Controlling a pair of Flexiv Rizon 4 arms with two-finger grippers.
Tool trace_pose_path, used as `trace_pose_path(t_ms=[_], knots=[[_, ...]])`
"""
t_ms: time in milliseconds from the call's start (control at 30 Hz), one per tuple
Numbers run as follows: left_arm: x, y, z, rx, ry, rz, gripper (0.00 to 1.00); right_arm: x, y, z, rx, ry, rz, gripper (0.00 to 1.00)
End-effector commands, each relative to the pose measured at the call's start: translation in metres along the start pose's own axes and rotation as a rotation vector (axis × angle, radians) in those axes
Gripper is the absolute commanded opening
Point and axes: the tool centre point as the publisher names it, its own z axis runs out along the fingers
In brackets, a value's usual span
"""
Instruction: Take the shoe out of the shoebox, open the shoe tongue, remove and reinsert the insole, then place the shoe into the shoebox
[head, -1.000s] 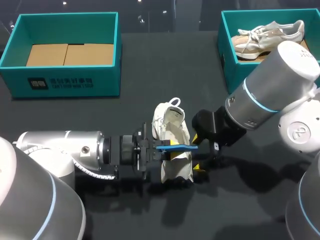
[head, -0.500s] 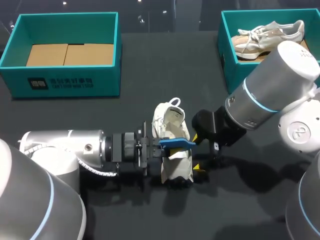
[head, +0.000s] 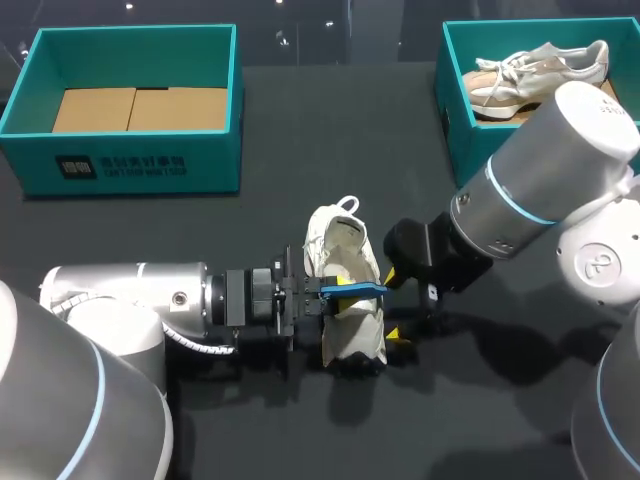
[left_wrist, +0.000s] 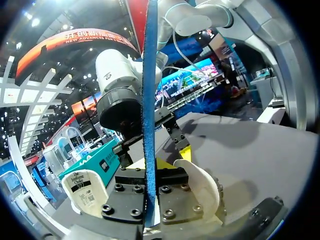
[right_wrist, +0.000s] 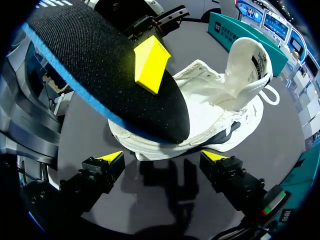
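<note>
Now left fingers (right_wrist: 150, 62) pinch the insole (head: 352, 290) above the shoe (head: 345, 250), right fingers (right_wrist: 112, 159) open; next, thread it inside toe-first.

A robot demonstration stand, set up for a shoe-handling trial. The black counter (head: 300, 140) is laid out like a test bench. The teal left box (head: 130, 165) at its far left corner is lined with cardboard (head: 140, 108). The teal right box (head: 462, 130) at its far right corner holds sneakers (head: 540, 70). One white shoe (head: 345, 300) sits mid-counter between the grey industrial left arm (head: 130, 300) and right arm (head: 540, 190).
</note>
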Motion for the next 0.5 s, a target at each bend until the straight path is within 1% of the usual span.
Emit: trace_pose_path(t_ms=[33, 500], knots=[[0.001, 0.009, 0.005, -0.015, 0.001, 0.007, 0.00, 0.001, 0.000, 0.001, -0.001, -0.003, 0.000, 1.00], [-0.002, 0.043, 0.006, -0.069, -0.001, 0.014, 0.00, 0.001, 0.000, 0.001, -0.001, -0.003, 0.000, 1.00]])
